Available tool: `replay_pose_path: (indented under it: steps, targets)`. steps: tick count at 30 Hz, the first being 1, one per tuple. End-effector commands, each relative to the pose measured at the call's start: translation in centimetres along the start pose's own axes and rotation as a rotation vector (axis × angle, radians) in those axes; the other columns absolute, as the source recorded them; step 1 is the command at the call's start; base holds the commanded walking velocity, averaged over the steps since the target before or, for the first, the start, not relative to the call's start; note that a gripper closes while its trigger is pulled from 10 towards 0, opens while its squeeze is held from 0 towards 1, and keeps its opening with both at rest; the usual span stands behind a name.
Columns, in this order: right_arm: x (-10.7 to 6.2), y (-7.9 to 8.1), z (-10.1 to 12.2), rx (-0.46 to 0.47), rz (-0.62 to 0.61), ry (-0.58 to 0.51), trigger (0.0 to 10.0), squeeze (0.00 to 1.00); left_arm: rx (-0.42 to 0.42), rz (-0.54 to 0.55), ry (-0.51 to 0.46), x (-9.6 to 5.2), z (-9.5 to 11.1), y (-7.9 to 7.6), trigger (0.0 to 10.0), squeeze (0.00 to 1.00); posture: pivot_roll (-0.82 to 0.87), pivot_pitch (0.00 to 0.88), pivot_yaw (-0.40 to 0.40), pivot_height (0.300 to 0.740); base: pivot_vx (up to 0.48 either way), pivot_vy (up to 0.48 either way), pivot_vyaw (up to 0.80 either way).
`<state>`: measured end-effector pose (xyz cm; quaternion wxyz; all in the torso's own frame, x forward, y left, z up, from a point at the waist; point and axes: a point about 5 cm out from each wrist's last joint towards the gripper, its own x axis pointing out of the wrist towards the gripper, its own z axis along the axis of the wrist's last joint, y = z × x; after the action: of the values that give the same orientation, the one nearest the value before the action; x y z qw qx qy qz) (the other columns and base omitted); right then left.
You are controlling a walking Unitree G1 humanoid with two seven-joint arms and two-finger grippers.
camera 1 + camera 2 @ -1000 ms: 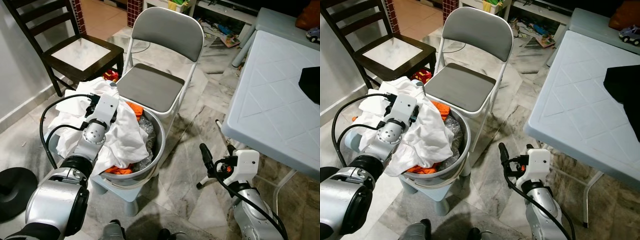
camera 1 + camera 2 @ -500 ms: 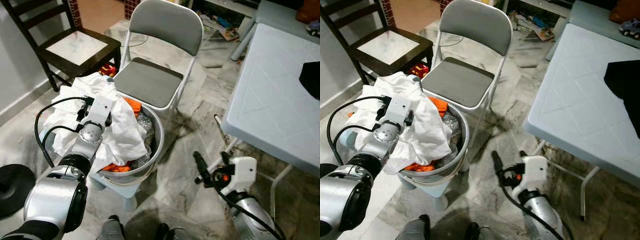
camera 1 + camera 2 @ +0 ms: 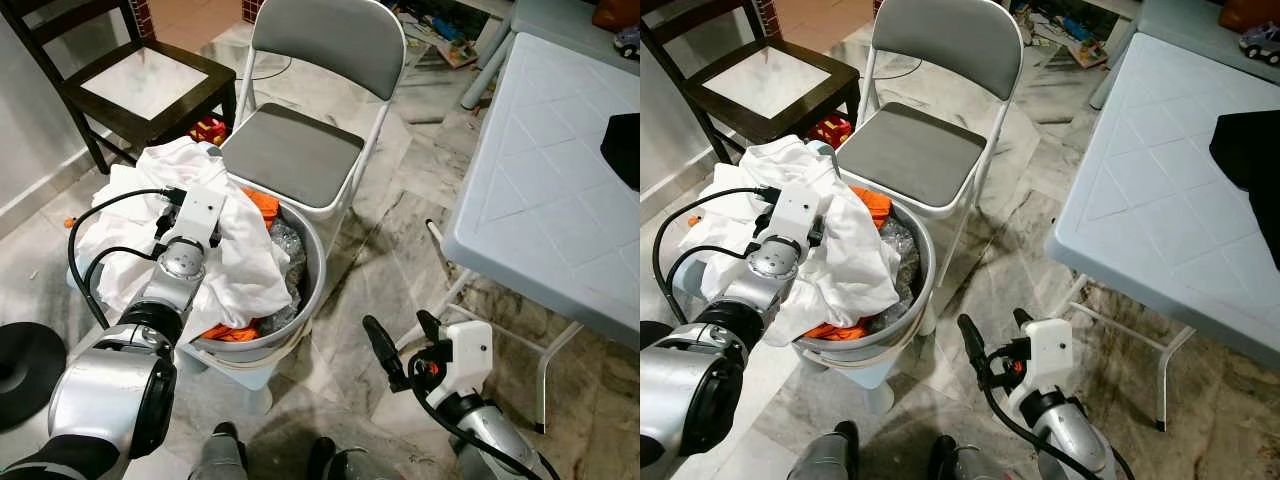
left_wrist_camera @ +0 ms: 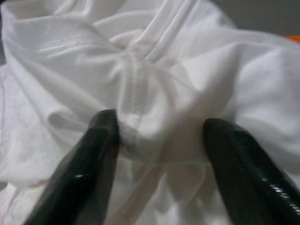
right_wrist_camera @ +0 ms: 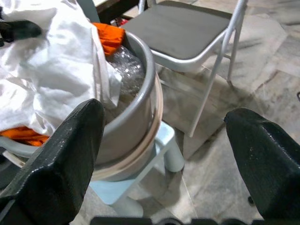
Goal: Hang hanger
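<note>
Two jaws are concerned: those of the left gripper (image 4: 159, 140) are seen parted about a bunched fold of white cloth (image 3: 245, 265) heaped on the basin (image 3: 312, 285) — no hanger can be made out — while the right gripper (image 3: 400, 350), spread and empty, hangs beside it.

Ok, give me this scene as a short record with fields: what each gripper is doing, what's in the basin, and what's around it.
left gripper: jaws open, pressed into the white garment on the basin
right gripper: jaws open, holding nothing, low over the marble floor beside the basin
metal basin: sits on a pale blue stool, heaped with laundry
basin contents: white garment on top, orange cloth under it
behind basin: grey folding chair, dark wooden chair
robot's right: pale blue table
</note>
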<state>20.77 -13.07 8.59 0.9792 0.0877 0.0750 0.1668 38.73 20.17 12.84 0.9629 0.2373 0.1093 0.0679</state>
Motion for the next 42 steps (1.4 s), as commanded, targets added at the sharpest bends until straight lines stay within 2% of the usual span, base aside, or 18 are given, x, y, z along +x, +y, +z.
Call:
replay_pose_path:
  steps: [1, 8, 17, 20, 30, 42]
  targets:
    - [-0.3, -0.4, 0.1, -0.013, -0.021, 0.009, 10.0, 0.84, -0.002, -0.002, 0.03, -0.1, -0.7, -0.1, 0.0, 0.0, 0.09, 0.255, -0.152, 0.74, 0.0, 0.0, 0.0]
    - [0.0, -0.6, 0.2, -0.02, -0.03, 0.009, 10.0, 0.85, 0.003, 0.007, 0.024, -0.1, -0.8, 0.0, 0.0, 0.0, 0.1, 0.251, -0.153, 0.74, 0.0, 0.0, 0.0]
    - [0.5, -1.1, 0.2, -0.031, -0.039, 0.01, 10.0, 0.85, -0.001, 0.026, -0.053, -0.3, -0.3, -0.5, 0.0, 0.0, 0.13, 0.239, -0.162, 0.74, 0.0, 0.0, 0.0]
    - [1.0, -1.4, 0.4, -0.038, -0.043, 0.001, 10.0, 0.85, -0.028, 0.042, -0.083, -0.5, -0.3, -0.6, 0.0, 0.0, 0.14, 0.232, -0.168, 0.74, 0.0, 0.0, 0.0]
    - [1.6, -1.8, 0.6, -0.054, -0.041, -0.005, 10.0, 0.85, -0.031, 0.066, -0.11, -0.6, -0.2, -0.2, 0.0, 0.0, 0.16, 0.218, -0.174, 0.74, 0.0, 0.0, 0.0]
    - [2.0, -2.2, 0.6, -0.059, -0.06, -0.014, 10.0, 0.85, -0.044, 0.052, -0.153, -0.7, 0.1, -0.6, 0.0, 0.0, 0.17, 0.214, -0.168, 0.74, 0.0, 0.0, 0.0]
